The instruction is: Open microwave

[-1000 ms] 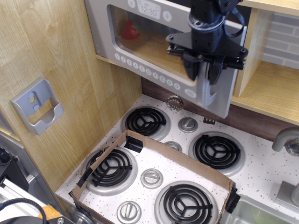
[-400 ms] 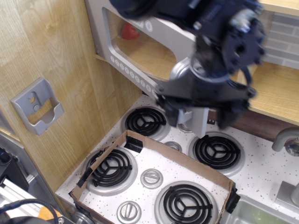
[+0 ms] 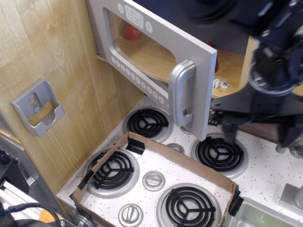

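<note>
The silver-grey microwave point(image 3: 156, 56) hangs above the stove, and its door stands swung open toward me. The curved grey handle point(image 3: 182, 92) is on the door's free right edge. A row of round white buttons point(image 3: 137, 78) runs along the door's lower edge and a small clock display point(image 3: 134, 20) sits on top. A red item point(image 3: 131, 31) shows through the tinted window. My gripper point(image 3: 259, 133) is to the right of the door, blurred, apart from the handle. Its fingers point(image 3: 229, 130) are spread wide and hold nothing.
Several black coil burners point(image 3: 147, 122) with silver knobs point(image 3: 154, 179) sit on the speckled stove top. A cardboard frame point(image 3: 182, 160) lies across the front burners. A small grey holder point(image 3: 39, 108) is on the wooden wall at left. A sink point(image 3: 265, 215) and faucet point(image 3: 289, 139) are at right.
The microwave door has swung open toward me. My gripper, which was at the door's right edge, has come off it and moved down and to the right, its fingers spread.
</note>
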Controlling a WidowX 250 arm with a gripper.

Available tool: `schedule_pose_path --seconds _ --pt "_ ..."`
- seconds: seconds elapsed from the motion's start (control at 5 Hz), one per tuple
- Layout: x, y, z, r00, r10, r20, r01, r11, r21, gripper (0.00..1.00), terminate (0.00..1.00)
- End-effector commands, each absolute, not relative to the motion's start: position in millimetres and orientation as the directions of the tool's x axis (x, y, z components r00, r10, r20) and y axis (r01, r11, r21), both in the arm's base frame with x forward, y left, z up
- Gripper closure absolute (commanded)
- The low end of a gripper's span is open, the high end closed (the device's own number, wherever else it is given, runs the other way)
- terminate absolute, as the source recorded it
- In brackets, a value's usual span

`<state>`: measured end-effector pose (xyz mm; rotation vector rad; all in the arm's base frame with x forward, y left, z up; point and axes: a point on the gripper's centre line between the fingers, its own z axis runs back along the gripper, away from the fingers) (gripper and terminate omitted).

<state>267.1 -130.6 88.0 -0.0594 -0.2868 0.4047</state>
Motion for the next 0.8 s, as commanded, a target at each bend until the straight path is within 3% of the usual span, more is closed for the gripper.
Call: schedule_pose_path --seconds 0.0,0.4,0.6 --pt "328 -158 104 0.922 0.201 0.33 -0.16 0.976 -0.147 0.0 0.0" --pt "358 -118 101 0.886 -0.075 0.457 0.099 0.995 -0.028 0.0 0.0" --pt "344 -91 95 0.889 -0.067 0.454 0.075 0.997 -0.001 0.0 0.0"
